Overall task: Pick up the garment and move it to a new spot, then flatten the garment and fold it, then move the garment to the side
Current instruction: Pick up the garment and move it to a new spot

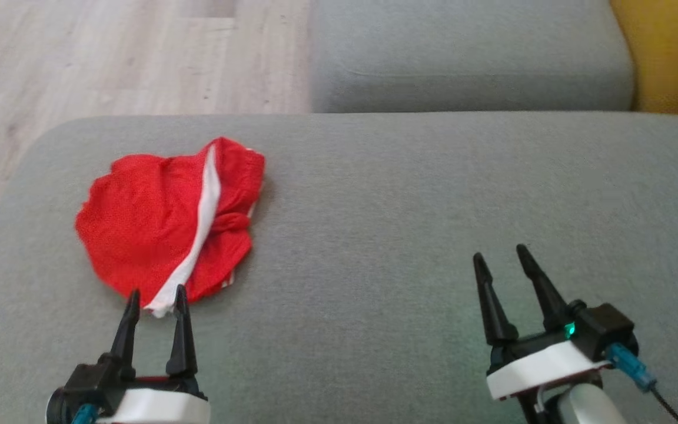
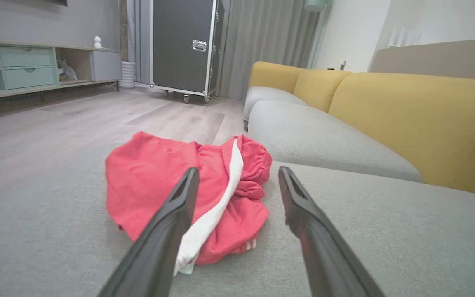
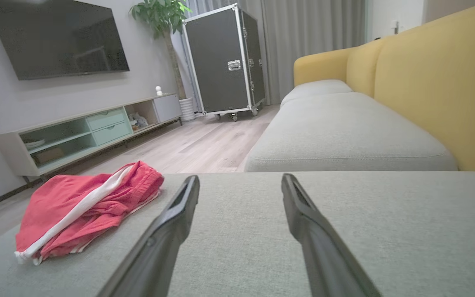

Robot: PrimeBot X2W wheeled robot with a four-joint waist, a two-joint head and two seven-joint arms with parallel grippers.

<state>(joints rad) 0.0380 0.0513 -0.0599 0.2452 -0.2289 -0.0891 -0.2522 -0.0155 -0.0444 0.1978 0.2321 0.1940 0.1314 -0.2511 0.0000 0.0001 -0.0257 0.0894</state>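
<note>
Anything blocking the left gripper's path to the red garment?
Nothing visible. The left gripper is open, and in the head view its fingertips reach the near edge of the red garment, which lies crumpled on the grey cushion. I cannot tell whether they touch.

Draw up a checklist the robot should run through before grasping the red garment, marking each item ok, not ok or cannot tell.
1. Left gripper open: ok.
2. Right gripper open, holding nothing: ok.
3. Garment near edge at the left gripper: ok.
4. Garment lying flat: not ok, bunched.
5. Bare cushion for a new spot: ok.
6. Left gripper touching cloth: cannot tell.
</note>
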